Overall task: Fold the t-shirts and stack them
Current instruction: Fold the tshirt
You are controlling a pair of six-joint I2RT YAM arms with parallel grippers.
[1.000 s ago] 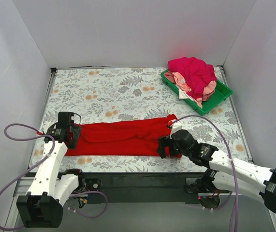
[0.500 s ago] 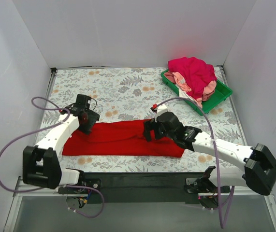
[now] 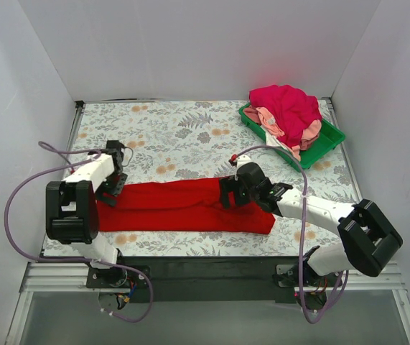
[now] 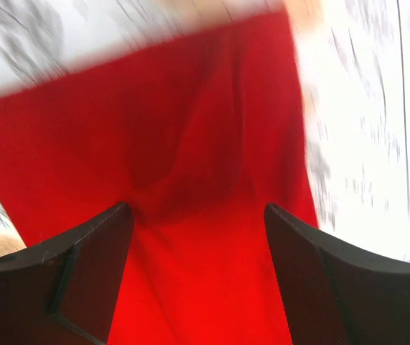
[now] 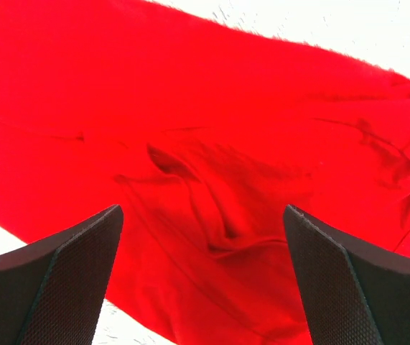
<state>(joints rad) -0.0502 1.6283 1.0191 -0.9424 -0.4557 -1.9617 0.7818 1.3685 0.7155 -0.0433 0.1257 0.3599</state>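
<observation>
Overhead view of the floral-patterned worktop (image 3: 176, 136), with two wrist views. The large red t-shirt (image 3: 183, 205) lies flat on the near half of the worktop as a long band running left to right, its near edge close to the front border. The left end effector (image 3: 110, 192) is over the band's left end. In the left wrist view, which is blurred, it (image 4: 197, 215) stands open with its two dark fingers (image 4: 82, 266) well apart. Red cloth fills the space beneath them and nothing is pinched between them. The right end effector (image 3: 227, 192) is over the band right of its middle, near the far edge. In the right wrist view it (image 5: 203, 215) is spread wide, its fingers (image 5: 54, 280) at either side of a patch of creased red cloth (image 5: 212, 194), and it has hold of nothing. Whether either set of fingertips touches the fabric cannot be told. At the far right corner a green tray (image 3: 328, 147) sits at an angle and carries a loose heap of other t-shirts. A magenta one (image 3: 287, 104) is on top, a light pink one (image 3: 266, 118) shows at its left and lower side, and a white one (image 3: 280, 140) hangs over the near rim. The heap is well apart from the red shirt.
</observation>
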